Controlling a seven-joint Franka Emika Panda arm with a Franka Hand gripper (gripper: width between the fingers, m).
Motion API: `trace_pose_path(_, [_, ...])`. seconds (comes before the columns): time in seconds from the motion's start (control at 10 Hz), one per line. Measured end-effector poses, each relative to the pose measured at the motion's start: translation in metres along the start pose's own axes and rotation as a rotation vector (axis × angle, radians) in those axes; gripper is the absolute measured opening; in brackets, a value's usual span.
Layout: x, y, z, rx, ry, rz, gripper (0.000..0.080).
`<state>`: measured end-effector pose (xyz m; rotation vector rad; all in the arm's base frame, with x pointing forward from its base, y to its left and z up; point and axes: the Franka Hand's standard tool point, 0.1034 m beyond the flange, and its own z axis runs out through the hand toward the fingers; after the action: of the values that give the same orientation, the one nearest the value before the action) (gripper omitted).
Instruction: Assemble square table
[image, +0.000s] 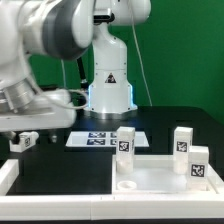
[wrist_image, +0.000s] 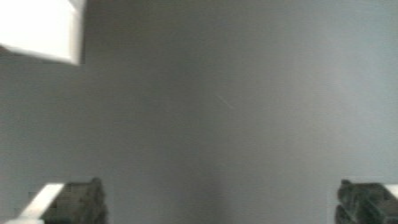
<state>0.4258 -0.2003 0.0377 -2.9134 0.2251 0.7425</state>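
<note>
Square table top (image: 160, 172) | tool (wrist_image: 217, 203) spread wide, above bare table

A green wall (image: 180, 50) fills the far background, evenly lit and plain. In front of it lies a black table (image: 185, 118) with a dull matte surface that takes the light softly, without glare. A thin white cable (image: 141, 70) hangs down before the wall near the middle. Along the near edge and the exterior view's left side runs a low white border rail (image: 55, 172). The wrist view shows mostly a stretch of the same dark surface, blurred and grey.
</note>
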Motion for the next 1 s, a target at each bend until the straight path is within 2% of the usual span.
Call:
trace_pose_path(0.1, [-0.002, 0.019, 0.001, -0.012, -0.073, 0.013, 0.0649])
trace_pose_path(0.2, [0.005, 0.035, -0.008, -0.012, -0.087, -0.033, 0.0649])
trace_pose_path(0.4, [-0.002, 0.032, -0.004, 0.005, -0.235, -0.016, 0.0649])
trace_pose_path(0.5, [0.000, 0.031, -0.001, 0.012, -0.293, -0.016, 0.0649])
trace_pose_path(0.6, [-0.004, 0.036, 0.003, 0.018, -0.368, -0.014, 0.0649])
trace_pose_path(0.7, [-0.009, 0.053, 0.013, 0.010, -0.446, 0.010, 0.0649])
trace_pose_path(0.8, [-0.010, 0.063, 0.018, -0.001, -0.461, 0.024, 0.0649])
trace_pose_path(1.0, [-0.009, 0.061, 0.017, -0.003, -0.459, 0.020, 0.0649])
